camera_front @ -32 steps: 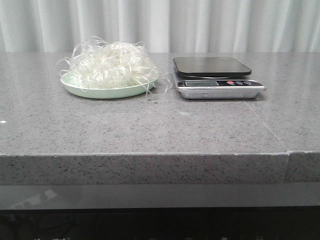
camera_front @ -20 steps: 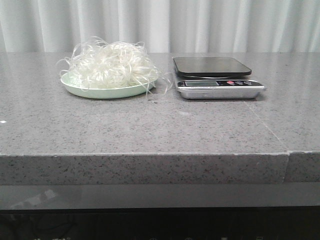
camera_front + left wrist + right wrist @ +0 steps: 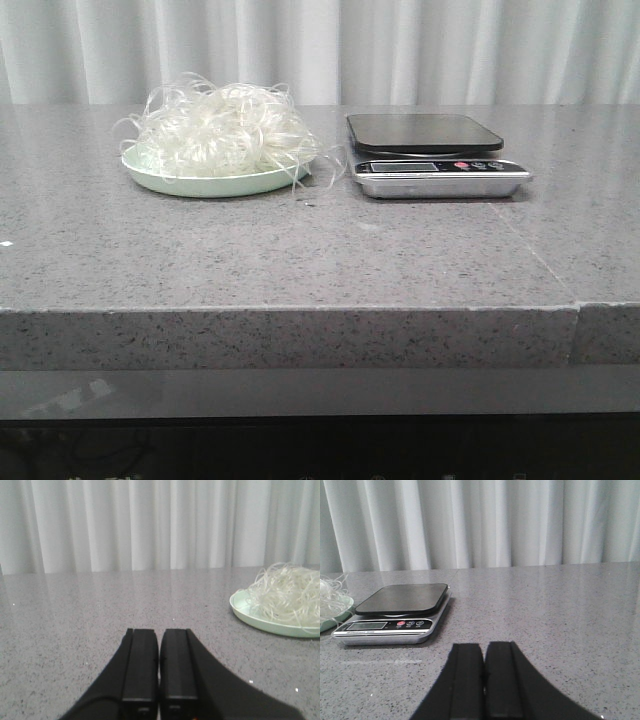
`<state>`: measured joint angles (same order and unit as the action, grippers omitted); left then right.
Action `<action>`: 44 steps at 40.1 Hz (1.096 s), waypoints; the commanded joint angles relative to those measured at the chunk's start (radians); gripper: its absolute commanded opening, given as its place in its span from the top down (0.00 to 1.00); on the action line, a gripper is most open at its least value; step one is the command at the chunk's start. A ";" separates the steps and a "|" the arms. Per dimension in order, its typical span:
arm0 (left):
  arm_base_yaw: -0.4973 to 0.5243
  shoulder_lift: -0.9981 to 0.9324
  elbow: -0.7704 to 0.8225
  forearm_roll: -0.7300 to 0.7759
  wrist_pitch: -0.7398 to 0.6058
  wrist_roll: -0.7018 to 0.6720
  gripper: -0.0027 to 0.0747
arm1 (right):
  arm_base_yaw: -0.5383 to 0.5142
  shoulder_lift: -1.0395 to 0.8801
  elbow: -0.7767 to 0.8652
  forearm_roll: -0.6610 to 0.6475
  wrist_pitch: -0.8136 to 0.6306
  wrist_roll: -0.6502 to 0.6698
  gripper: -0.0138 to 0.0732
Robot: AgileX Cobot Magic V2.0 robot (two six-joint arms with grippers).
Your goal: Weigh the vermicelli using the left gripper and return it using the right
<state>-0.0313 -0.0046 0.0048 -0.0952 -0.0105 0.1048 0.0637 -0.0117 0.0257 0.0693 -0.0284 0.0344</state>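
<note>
The vermicelli is a fluffy whitish tangle piled on a pale green plate at the back left of the table. It also shows in the left wrist view on the plate. A kitchen scale with a dark platform stands just right of the plate; it shows in the right wrist view too. My left gripper is shut and empty, low over the bare table, well short of the plate. My right gripper is shut and empty, off to the side of the scale. Neither gripper shows in the front view.
The grey speckled stone table has a front edge close to the camera and a seam running toward the right. White curtains hang behind the table.
</note>
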 commanded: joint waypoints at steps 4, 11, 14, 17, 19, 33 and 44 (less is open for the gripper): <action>0.004 -0.021 -0.023 -0.003 -0.125 -0.009 0.76 | -0.003 -0.015 -0.069 -0.004 -0.063 -0.009 0.66; 0.004 -0.018 -0.182 -0.003 -0.066 -0.019 0.76 | -0.003 -0.009 -0.219 -0.004 0.028 -0.009 0.66; 0.004 -0.004 -0.268 -0.003 -0.002 -0.019 0.76 | -0.003 0.012 -0.304 -0.004 0.093 -0.009 0.66; 0.004 0.030 -0.372 -0.003 0.076 -0.019 0.76 | -0.003 0.055 -0.376 -0.004 0.137 -0.009 0.66; 0.004 0.065 -0.433 -0.003 0.137 -0.019 0.76 | -0.003 0.096 -0.433 -0.004 0.176 -0.009 0.66; 0.004 0.383 -0.786 -0.003 0.382 -0.019 0.76 | -0.003 0.430 -0.758 -0.004 0.441 -0.009 0.66; 0.004 0.522 -0.793 -0.003 0.469 -0.019 0.76 | -0.003 0.607 -0.776 -0.004 0.455 -0.009 0.66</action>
<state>-0.0313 0.4804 -0.7631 -0.0952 0.4983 0.0969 0.0637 0.5519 -0.7143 0.0693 0.4921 0.0344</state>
